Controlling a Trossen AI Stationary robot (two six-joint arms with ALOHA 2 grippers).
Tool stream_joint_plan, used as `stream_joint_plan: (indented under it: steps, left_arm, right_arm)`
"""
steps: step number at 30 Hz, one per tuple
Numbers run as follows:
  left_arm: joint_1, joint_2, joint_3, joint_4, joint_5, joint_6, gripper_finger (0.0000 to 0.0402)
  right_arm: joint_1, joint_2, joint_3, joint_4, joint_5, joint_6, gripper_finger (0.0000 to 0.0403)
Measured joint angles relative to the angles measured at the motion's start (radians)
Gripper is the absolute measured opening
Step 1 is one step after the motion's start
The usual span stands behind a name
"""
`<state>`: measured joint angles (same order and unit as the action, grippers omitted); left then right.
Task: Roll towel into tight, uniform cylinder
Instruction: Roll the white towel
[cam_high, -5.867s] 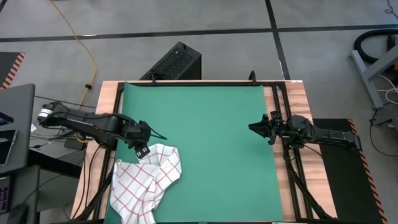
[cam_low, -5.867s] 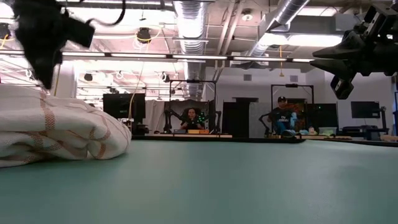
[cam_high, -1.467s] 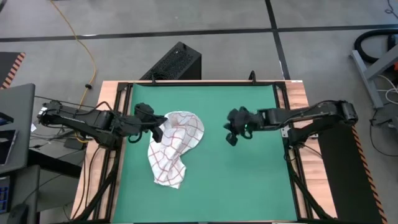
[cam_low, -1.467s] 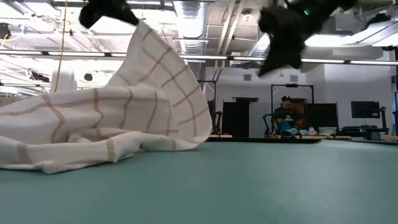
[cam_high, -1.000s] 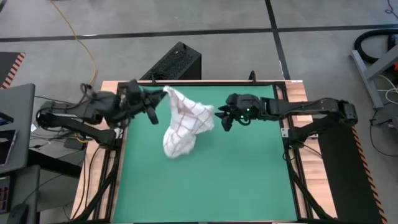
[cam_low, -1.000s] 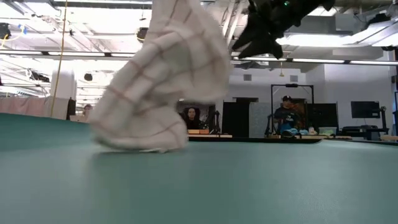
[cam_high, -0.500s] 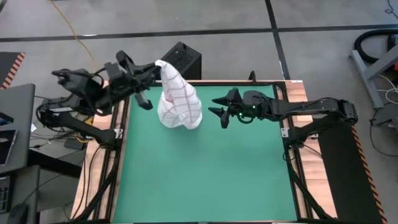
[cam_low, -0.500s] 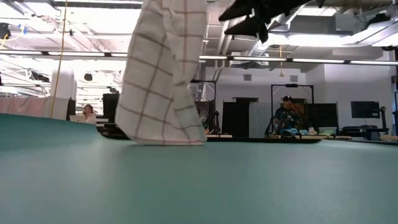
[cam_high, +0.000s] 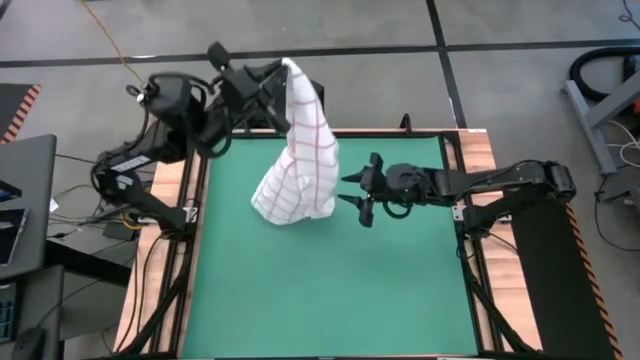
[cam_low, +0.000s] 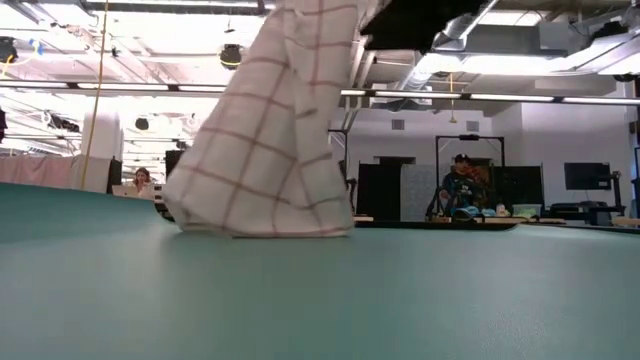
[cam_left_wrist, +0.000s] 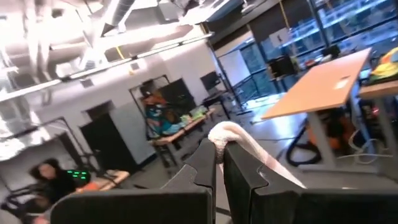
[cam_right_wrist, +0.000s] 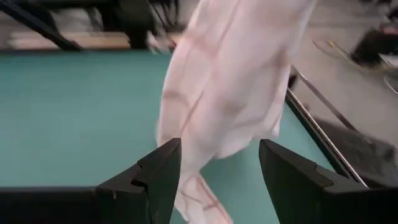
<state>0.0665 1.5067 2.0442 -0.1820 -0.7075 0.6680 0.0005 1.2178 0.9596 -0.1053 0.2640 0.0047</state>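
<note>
— Hanging from the left gripper (cam_high: 278, 72), is that the thin white cloth towel with the red grid lines (cam_high: 297, 160)?

— Yes. The left fingers are pressed together on one corner, with a fold of cloth poking out between them. The towel drapes down from there, and its lower edge rests on the green mat (cam_high: 320, 290) below that claw.

— How will it handle?

— Light and limp, I judge: it folds under its own weight and would swing or bunch easily. It probably needs a second hold to spread flat before rolling.

— And the right gripper (cam_high: 358, 197)?

— Spread wide and holding nothing, just beside the towel's lower edge. A free bottom corner nearest that claw looks like the sensible place to pinch.
</note>
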Motion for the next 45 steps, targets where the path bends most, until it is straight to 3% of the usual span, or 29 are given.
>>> stream_joint_plan:
  steps: [4, 10, 18, 24, 32, 39, 45]
  left_arm:
    - [0.013, 0.070, 0.144, -0.037, -0.014, 0.079, 0.0000]
    - [0.013, 0.152, 0.311, -0.070, -0.041, 0.211, 0.0000]
    - [-0.020, 0.159, 0.303, -0.047, -0.066, 0.306, 0.0000]
    - [-0.048, 0.158, 0.303, -0.047, -0.098, 0.345, 0.0000]
    - [-0.052, 0.158, 0.303, -0.049, -0.249, 0.505, 0.0000]
    - [-0.053, 0.147, 0.303, -0.052, -0.267, 0.543, 0.0000]
    - [-0.053, 0.146, 0.303, -0.050, -0.267, 0.554, 0.0000]
  right_arm:
    - [-0.001, 0.019, -0.001, -0.075, 0.028, 0.002, 0.0240]
    - [-0.001, 0.073, 0.000, -0.048, 0.030, 0.003, 0.0240]
    - [-0.033, 0.189, 0.000, -0.026, 0.055, 0.007, 0.0240]
    - [-0.076, 0.277, 0.000, -0.024, 0.080, 0.101, 0.0235]
    - [-0.072, 0.223, 0.000, 0.006, 0.088, 0.043, 0.0224]
    - [-0.091, 0.155, 0.000, -0.043, 0.109, 0.020, 0.0224]
    - [-0.097, 0.182, 0.000, -0.100, 0.104, -0.013, 0.0224]
